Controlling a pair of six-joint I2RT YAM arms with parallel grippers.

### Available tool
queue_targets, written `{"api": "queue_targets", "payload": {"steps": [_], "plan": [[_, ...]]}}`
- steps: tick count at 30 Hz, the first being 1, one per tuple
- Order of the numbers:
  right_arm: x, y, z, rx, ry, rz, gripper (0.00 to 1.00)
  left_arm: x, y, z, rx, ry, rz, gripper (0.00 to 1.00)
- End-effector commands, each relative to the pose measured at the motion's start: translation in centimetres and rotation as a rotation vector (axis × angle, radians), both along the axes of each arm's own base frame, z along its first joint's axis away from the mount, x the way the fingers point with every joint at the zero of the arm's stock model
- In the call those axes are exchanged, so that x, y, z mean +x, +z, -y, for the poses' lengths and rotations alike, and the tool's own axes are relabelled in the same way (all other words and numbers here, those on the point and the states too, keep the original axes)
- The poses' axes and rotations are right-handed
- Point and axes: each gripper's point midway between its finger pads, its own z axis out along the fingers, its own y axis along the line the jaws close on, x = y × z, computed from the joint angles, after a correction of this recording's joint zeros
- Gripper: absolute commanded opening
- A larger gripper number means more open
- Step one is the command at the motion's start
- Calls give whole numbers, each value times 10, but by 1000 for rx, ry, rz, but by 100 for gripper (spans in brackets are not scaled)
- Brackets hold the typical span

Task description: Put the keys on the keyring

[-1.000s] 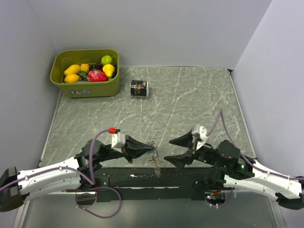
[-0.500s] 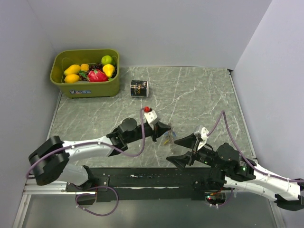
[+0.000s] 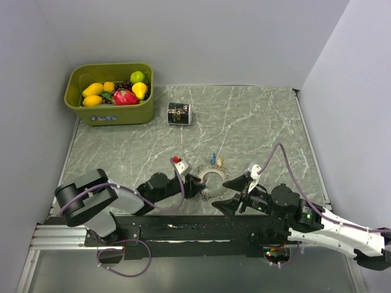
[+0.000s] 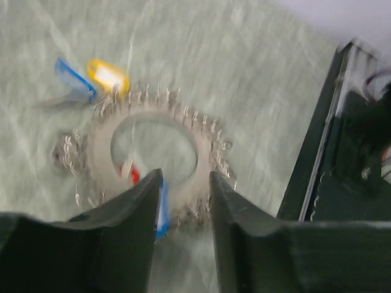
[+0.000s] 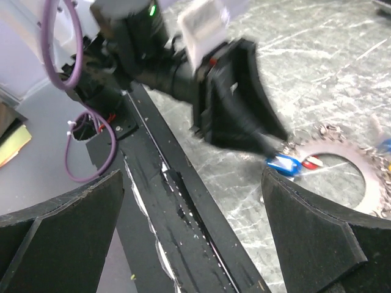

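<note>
The keyring, a round metal ring fringed with small silver keys, lies flat on the table. A blue-headed key and a yellow tag lie at its far edge. In the left wrist view the keyring lies just ahead, with a blue tag, a yellow tag and another blue key by one finger. My left gripper is open over the ring's near rim, gripping nothing. My right gripper is wide open and empty just right of the ring, with the keyring ahead of it.
A green bin of toy fruit sits at the back left. A small black can stands beside it. The black mounting rail runs along the near edge. White walls close in both sides of the marble-patterned table.
The left arm carried the keyring from the near edge out over the table, then drew back low. Its jaws opened and the ring now lies flat. The right gripper opened fully.
</note>
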Motion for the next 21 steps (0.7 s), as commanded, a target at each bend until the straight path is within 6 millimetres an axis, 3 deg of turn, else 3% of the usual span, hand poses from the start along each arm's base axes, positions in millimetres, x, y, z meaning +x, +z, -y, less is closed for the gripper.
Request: {"api": "queue_targets", "payload": {"steps": [1,2,3,4,6,7,12,15,16,17,19,20,21], "plan": [[3,9,-1,24,-16,3,100,-13,37,-3,-169,35,27,66],[3,10,-1,26,-18,6,100,-15,35,-5,-152,45,27,75],[4,12,-1,32,-21,10,100,-22,26,-5,-104,30,16,91],[5,13,0,35,-28,12,100,-20,38,-9,-122,61,31,99],[6,15,-1,38,-31,15,100,-20,31,-15,-82,89,-1,96],[7,16,-2,42,-36,17,100,-19,44,-18,-108,103,3,96],[13,16,-7,32,-53,21,100,-17,62,-38,-129,173,-17,96],[18,19,-7,27,-80,16,100,-11,75,-61,-180,274,-37,96],[20,22,-7,28,-95,17,100,-5,89,-73,-228,335,-28,96],[22,22,-6,26,-106,16,100,-3,80,-82,-191,371,-46,96],[25,24,-6,29,-122,14,100,2,93,-99,-238,462,-72,96],[28,27,-6,39,-139,18,100,12,80,-117,-189,569,-88,96],[29,29,-7,46,-145,21,100,13,83,-127,-214,618,-117,96]]}}
